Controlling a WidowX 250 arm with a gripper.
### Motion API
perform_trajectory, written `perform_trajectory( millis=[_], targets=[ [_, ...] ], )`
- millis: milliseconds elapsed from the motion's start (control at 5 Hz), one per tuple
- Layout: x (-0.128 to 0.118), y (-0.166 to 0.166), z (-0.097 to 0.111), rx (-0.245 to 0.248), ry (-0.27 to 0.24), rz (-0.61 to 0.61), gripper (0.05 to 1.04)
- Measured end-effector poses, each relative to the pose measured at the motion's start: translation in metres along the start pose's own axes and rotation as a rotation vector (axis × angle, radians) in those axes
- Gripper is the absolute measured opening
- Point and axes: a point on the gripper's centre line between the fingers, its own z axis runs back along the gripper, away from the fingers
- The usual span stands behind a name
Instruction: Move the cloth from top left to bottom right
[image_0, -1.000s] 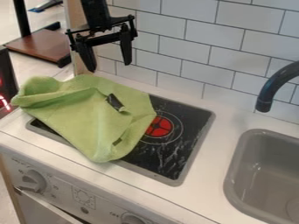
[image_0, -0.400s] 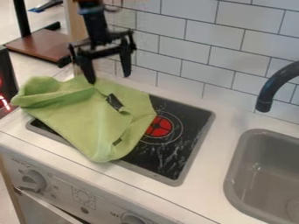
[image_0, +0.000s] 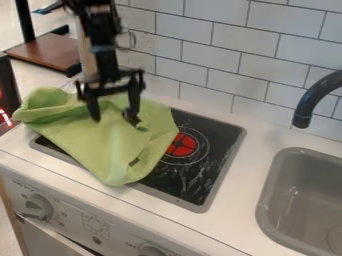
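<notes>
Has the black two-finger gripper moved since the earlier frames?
Yes, downward: the black two-finger gripper, earlier against the white tiled wall, now has its fingertips in front of the crumpled green cloth.

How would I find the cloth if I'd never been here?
Look for the black stove top left of the grey sink. The cloth lies crumpled over its left part, below the gripper. It's the only soft, light green thing there.

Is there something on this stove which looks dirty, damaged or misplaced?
The green cloth lies rumpled over the left part of the black stovetop, an odd place for one. Whitish streaks mark the uncovered part; I cannot tell whether they are scratches, smears or glare.
</notes>
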Motion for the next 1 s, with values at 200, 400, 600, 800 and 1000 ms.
perform_trajectory(
  millis=[200, 400, 600, 800, 1000],
  targets=[
    [0.008, 0.001, -0.002, 0.0, -0.048, 0.004, 1.0],
    [0.013, 0.002, -0.008, 0.017, -0.051, 0.009, 1.0],
    [0.011, 0.001, -0.009, 0.005, -0.05, 0.02, 1.0],
    [-0.001, 0.001, -0.012, -0.015, -0.037, 0.023, 1.0],
    [-0.014, -0.008, -0.013, -0.031, -0.03, 0.013, 1.0]
  ],
)
